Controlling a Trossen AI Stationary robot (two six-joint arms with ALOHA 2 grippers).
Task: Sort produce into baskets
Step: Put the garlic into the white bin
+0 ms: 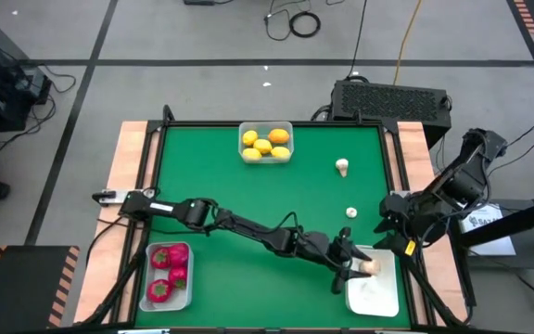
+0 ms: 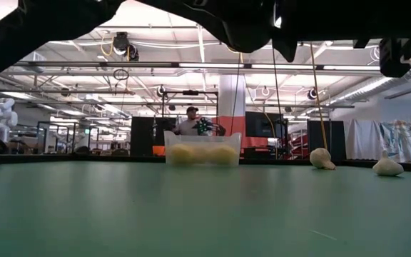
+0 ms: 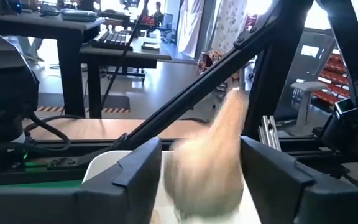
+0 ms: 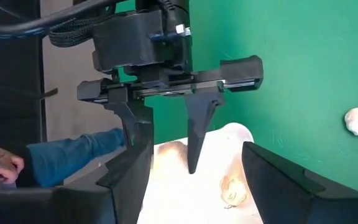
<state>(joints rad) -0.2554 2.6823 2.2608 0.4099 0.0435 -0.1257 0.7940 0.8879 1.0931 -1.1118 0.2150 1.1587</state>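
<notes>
My left arm reaches across the green table, and my left gripper (image 1: 352, 264) stands open over the far end of the near-right basket (image 1: 378, 299). A whitish garlic bulb is between the fingers above that basket, just being let go. In the left wrist view the garlic bulb shows blurred between and below the fingers, and the right wrist view shows it (image 4: 234, 190) at the left gripper's fingers. Two more garlic bulbs lie on the table. My right gripper (image 1: 392, 232) is open and empty at the table's right edge.
The far basket (image 1: 290, 156) holds several yellow and orange lemons (image 1: 265, 145). The near-left basket (image 1: 148, 269) holds red pieces (image 1: 168, 274). My left arm (image 1: 248, 227) lies slantwise across the table's near half. A black box (image 1: 389, 98) stands behind the far edge.
</notes>
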